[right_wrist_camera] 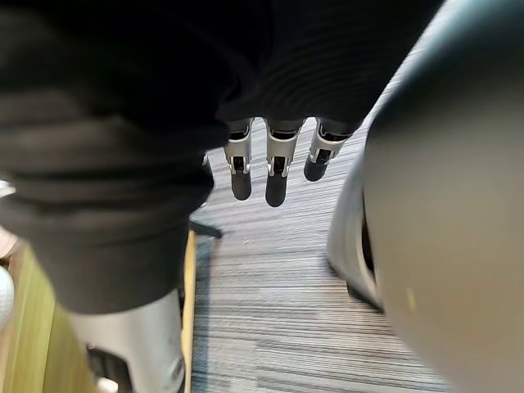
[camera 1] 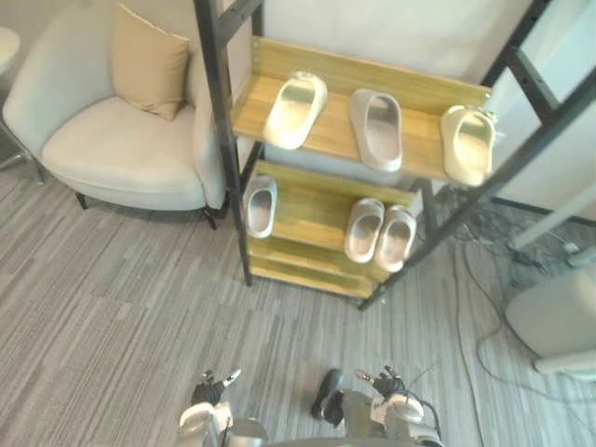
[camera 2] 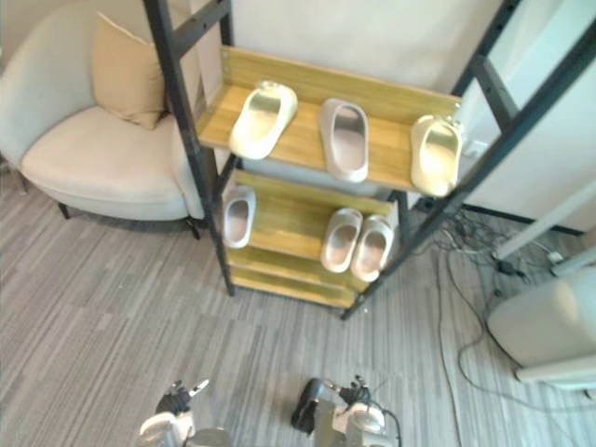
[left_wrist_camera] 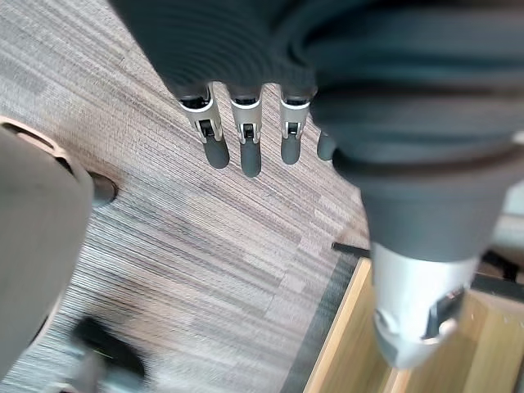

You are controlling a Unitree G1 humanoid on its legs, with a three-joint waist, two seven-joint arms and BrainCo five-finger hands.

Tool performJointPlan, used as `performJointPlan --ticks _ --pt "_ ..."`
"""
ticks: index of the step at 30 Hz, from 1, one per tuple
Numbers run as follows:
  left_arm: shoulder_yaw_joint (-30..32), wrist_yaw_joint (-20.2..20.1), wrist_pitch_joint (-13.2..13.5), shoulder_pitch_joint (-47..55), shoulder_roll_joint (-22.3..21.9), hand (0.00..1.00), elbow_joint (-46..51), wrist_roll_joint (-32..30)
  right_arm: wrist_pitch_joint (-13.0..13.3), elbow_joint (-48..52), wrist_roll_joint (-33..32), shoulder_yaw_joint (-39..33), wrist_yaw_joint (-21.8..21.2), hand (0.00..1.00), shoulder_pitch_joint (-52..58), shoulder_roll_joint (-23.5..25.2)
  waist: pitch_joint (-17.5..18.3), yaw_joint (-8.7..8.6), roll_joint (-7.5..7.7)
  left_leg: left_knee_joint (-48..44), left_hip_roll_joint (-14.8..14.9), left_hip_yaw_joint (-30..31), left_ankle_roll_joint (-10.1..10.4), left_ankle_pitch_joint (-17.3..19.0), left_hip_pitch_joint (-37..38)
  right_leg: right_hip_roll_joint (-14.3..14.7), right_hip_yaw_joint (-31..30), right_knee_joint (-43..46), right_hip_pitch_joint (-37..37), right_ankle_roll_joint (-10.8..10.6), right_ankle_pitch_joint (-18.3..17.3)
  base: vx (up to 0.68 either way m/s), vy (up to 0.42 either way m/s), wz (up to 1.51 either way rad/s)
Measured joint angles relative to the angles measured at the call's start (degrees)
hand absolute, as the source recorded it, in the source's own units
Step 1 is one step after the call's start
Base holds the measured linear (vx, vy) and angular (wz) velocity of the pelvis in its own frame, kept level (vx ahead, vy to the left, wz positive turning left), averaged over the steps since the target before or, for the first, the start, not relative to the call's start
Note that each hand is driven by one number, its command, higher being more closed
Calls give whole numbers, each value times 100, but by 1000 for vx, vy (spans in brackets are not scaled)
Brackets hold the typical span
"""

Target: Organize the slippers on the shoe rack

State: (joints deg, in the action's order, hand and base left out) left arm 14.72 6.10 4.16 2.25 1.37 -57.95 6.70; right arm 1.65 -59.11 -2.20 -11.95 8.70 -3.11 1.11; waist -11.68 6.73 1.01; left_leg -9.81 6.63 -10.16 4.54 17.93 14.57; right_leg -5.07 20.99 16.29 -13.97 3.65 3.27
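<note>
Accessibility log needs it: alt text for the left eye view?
A wooden shoe rack holds three slippers along its upper shelf, a single slipper and a pair on the lower. The left hand and right hand hang open above grey floor; an armchair stands left.

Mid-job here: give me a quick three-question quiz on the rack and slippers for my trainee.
1. True or false: the upper shelf holds three slippers.
2. Multiple choice: on the lower shelf, the pair of slippers sits toward the robot's A) left, B) right, C) middle.
3. Fill in: the left hand and right hand, both with straight fingers, each hold ____.

Key: 1 true; 2 B; 3 nothing.
</note>
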Motion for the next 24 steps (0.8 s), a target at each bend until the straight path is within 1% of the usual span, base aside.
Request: performJointPlan --ticks 1,2,3,4,5,6,7,8,9,10,12,13,14,15,16,19,23,24 --pt "20 2 11 43 -51 0 4 -50 13 -30 0 -111 -4 0 -31 -15 111 -31 -92 -109 108 103 62 -38 -60 72 65 -43 24 -9 -324 473 -165 18" --pt "42 0 11 53 -106 0 7 -70 7 -45 0 -146 -7 0 -71 -39 117 -26 -204 -242 223 188 62 -37 -106 189 112 -69 72 -2 -386 538 -220 20" --pt "142 -7 -2 58 -155 0 1 -115 4 -48 -2 -156 -11 0 -70 -57 103 -38 -293 -817 399 308 63 -37 -342 351 196 -224 254 56 -465 421 -208 10" --pt "253 -7 -2 48 -210 0 37 -112 -18 -66 -4 -141 -13 0 1 25 88 -42 -319 -1791 576 418 137 -114 -755 509 221 -469 512 62 -502 396 -193 10" --pt "299 -12 -1 45 -229 0 90 -116 -12 -23 -4 -135 -11 0 31 81 74 -40 -323 -2639 710 511 154 -323 -1093 622 205 -674 736 85 -550 359 -147 4" --pt "342 -27 11 37 -230 0 186 -137 -23 -30 -13 -128 5 0 36 114 17 -23 -303 -3631 922 545 179 -222 -1483 728 197 -857 1090 136 -638 331 -105 -3" --pt "340 -27 15 33 -216 0 260 -148 -21 -35 -16 -128 21 0 39 114 -26 -17 -268 -4032 1005 458 243 -94 -1731 769 195 -904 1349 132 -718 323 -86 -9" --pt "335 -26 18 34 -216 0 302 -153 -22 -39 -17 -130 28 0 40 126 -45 -14 -236 -4057 1003 415 227 -7 -1890 772 170 -968 1522 116 -761 311 -47 -17" --pt "325 -25 22 35 -206 0 342 -151 -20 -38 -21 -137 42 0 44 103 -36 -3 -187 -3793 958 296 184 107 -2100 766 82 -1075 1640 89 -783 276 11 -34" --pt "294 -25 33 24 -202 0 370 -153 -19 -37 -22 -140 63 0 38 86 -37 23 -188 -3320 886 260 140 153 -2266 753 -23 -1142 1721 64 -791 267 46 -44" --pt "191 -26 41 -17 -157 0 387 -147 -18 -38 -30 -141 89 0 -23 94 -58 35 -165 -2141 660 365 76 84 -2440 641 -176 -1175 1796 -49 -808 273 155 -45" --pt "161 -28 42 -56 -137 0 381 -145 -21 -53 -31 -147 92 0 0 106 -88 49 -110 -1401 432 551 83 -429 -2430 512 -309 -1141 1823 -172 -835 327 240 -54" --pt "162 -23 41 -64 -144 0 358 -136 -25 -55 -30 -146 92 0 57 117 -88 158 -48 -1046 234 533 102 -799 -2210 413 -436 -1155 1875 -333 -846 261 190 -38" --pt "153 -21 38 -80 -95 0 305 -151 -27 -39 -29 -141 89 0 124 168 -55 143 29 -871 119 468 56 -852 -2119 306 -443 -1190 1882 -403 -843 272 174 -20" --pt "108 -19 40 -100 -82 0 260 -153 -30 -32 -23 -150 87 0 155 197 -50 134 63 -859 25 397 16 -843 -2083 176 -422 -1208 1911 -485 -844 260 186 5" --pt "108 -14 10 -127 -52 0 199 -155 -39 -26 -16 -141 62 0 161 252 -38 153 93 -805 -137 244 -7 -829 -1798 -12 -434 -1259 2154 -598 -779 200 157 -5" --pt "104 -17 10 -129 -40 0 96 -169 -29 -31 -12 -200 63 0 178 255 40 151 143 -453 -222 152 -33 -843 -1495 -78 -458 -1277 2209 -636 -787 119 39 -14" --pt "104 -15 9 -128 -39 0 84 -186 -32 -36 -7 -317 64 0 197 258 46 149 147 -327 -227 139 -51 -855 -1435 -75 -480 -1288 2218 -638 -787 55 -26 -11"
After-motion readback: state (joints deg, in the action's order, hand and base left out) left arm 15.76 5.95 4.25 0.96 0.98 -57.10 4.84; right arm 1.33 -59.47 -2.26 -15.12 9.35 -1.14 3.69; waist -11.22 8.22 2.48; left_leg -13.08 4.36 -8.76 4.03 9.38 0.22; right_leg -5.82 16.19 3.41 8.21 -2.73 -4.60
